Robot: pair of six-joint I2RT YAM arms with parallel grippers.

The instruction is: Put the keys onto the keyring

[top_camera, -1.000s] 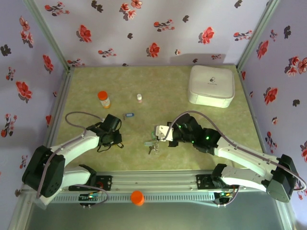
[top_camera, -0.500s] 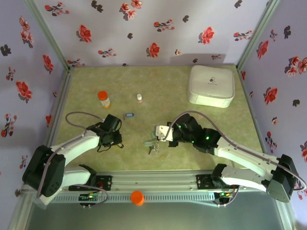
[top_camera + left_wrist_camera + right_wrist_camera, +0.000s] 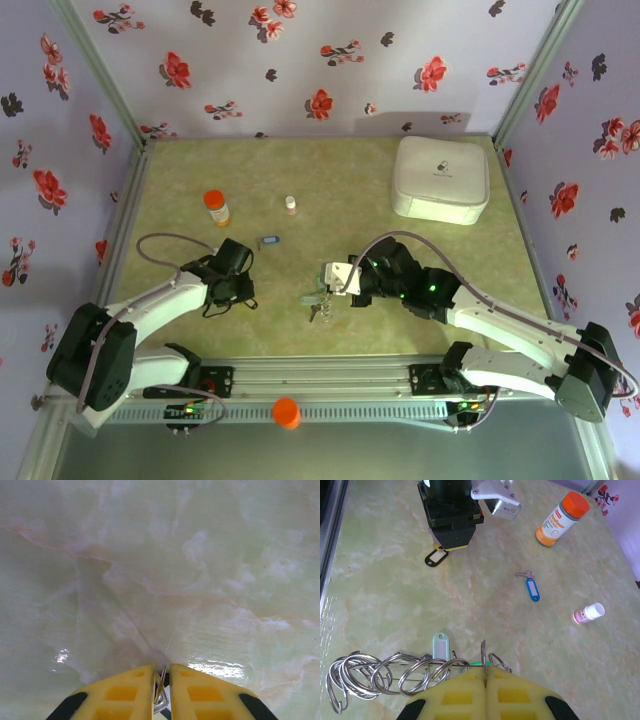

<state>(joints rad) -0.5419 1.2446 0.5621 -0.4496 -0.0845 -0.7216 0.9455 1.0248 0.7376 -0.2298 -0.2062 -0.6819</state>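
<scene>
My right gripper is shut on the edge of the keyring, a thin metal ring standing upright between its yellow fingers, with a chain of silver rings trailing to the left. A pale green key tag lies just beyond the fingers. The blue key lies apart on the table, also seen in the top view. My left gripper is pressed to the table, still slightly open around the metal ring of the black key; its black tag pokes out below it. From above, the left gripper and right gripper stand about a hand apart.
An orange-capped bottle and a small white bottle stand behind the grippers. A white rounded-square box sits at the back right. An orange knob sits on the front rail. Flowered walls close in three sides.
</scene>
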